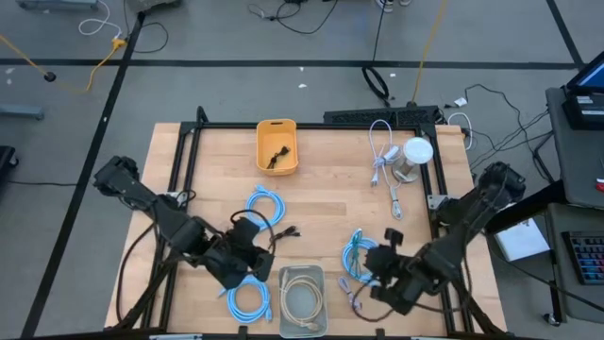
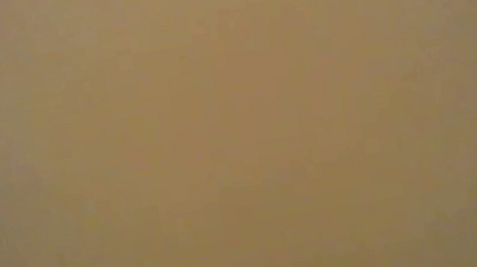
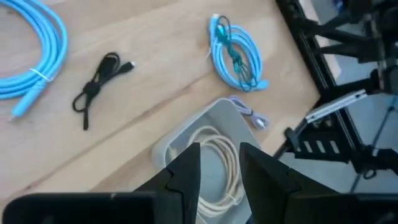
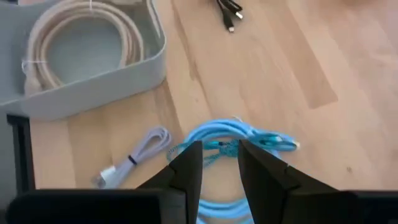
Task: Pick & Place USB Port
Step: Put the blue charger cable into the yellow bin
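Cables are our task's things: a light, floppy blue coil (image 4: pixel 227 146) lies just beneath our right gripper (image 4: pixel 221 165), whose part-open, empty fingers should pinch its bundled middle.

Low view wholly blurred tan.

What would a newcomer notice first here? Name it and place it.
Bright blue cable coils scattered across the wooden table stand out first, several near its front half. A yellow bin sits at the back, a grey tray holding a cream cable at the front edge. The left tool hangs behind and left of that tray; the right tool over a blue coil.
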Available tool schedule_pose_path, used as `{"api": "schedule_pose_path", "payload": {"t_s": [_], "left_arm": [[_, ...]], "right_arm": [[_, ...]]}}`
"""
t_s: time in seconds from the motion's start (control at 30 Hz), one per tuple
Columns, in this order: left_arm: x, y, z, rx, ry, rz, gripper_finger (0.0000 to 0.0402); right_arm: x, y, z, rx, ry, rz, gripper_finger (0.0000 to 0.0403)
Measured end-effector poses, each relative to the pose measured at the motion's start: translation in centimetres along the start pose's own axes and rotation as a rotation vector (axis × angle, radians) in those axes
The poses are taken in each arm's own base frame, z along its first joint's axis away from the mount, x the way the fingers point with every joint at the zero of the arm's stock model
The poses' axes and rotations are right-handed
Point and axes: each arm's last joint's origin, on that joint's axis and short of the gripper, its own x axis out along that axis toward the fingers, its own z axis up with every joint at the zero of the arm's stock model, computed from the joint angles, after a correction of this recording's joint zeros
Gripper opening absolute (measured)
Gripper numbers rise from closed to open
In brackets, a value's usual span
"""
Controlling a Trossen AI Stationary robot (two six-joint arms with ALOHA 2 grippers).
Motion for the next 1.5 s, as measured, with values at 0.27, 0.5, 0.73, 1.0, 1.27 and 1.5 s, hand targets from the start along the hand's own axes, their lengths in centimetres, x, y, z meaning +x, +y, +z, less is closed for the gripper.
{"api": "schedule_pose_path", "payload": {"t_s": [0.27,0.5,0.73,1.0,1.27,1.5], "left_arm": [[-0.2,-0.5,-0.1,0.013,-0.034,-0.046,0.0117],[-0.9,-0.6,-1.3,0.027,-0.060,-0.066,0.0118],[-1.4,-0.6,-1.9,0.039,-0.134,-0.079,0.0118],[-1.8,-0.6,-2.5,0.054,-0.172,-0.090,0.0118],[-2.1,-0.6,-3.0,0.066,-0.181,-0.100,0.0118],[-2.4,-0.8,-3.3,0.066,-0.200,-0.123,0.0117]], "right_arm": [[5.6,-1.3,0.5,-0.021,0.170,0.054,0.0120],[8.1,-4.2,-1.2,0.227,0.333,-0.002,0.0134],[8.8,-4.7,-0.5,0.613,0.378,-0.003,0.0131],[9.6,-4.8,1.2,0.814,0.334,0.086,0.0132],[10.1,-5.4,2.0,0.814,0.412,0.157,0.0130],[9.9,-5.8,1.3,0.802,0.485,0.104,0.0130]]}}
